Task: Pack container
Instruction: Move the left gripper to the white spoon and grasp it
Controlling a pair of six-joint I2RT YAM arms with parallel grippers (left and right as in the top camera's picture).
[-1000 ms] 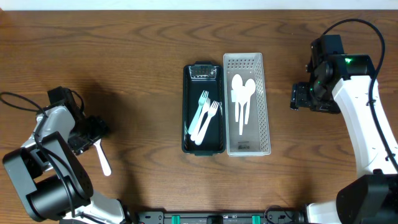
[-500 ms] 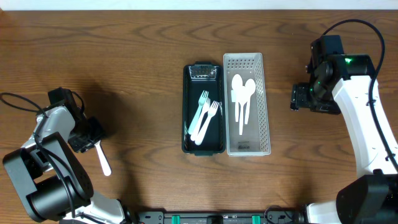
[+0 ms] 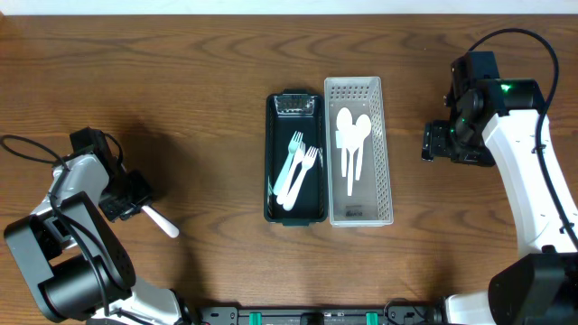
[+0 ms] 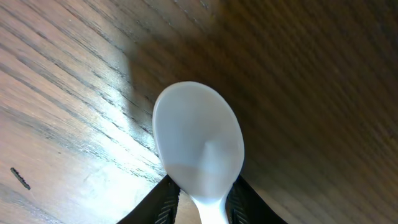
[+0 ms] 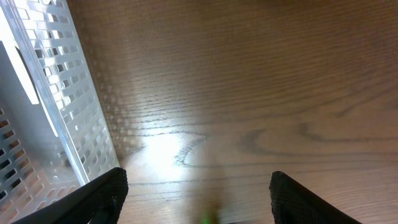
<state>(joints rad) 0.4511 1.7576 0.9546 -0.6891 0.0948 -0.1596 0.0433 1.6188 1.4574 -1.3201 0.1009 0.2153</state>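
My left gripper (image 3: 137, 204) at the left of the table is shut on a white plastic spoon (image 3: 161, 221), whose free end sticks out toward the lower right. In the left wrist view the spoon's bowl (image 4: 199, 143) fills the middle, with its neck between my fingers (image 4: 200, 208). A black container (image 3: 271, 162) at the table's middle holds white and pale blue forks (image 3: 296, 167). A white perforated basket (image 3: 386, 162) beside it holds white spoons (image 3: 352, 140). My right gripper (image 3: 432, 142) is open and empty to the right of the basket; its fingers (image 5: 198, 202) hang over bare wood.
The basket's wall (image 5: 56, 93) shows at the left of the right wrist view. A black cable (image 3: 23, 149) loops by the left arm. Bare wooden table lies between the left gripper and the containers.
The spoon in my left gripper has swung from pointing straight toward the front edge to pointing to the lower right. The right arm has not moved.
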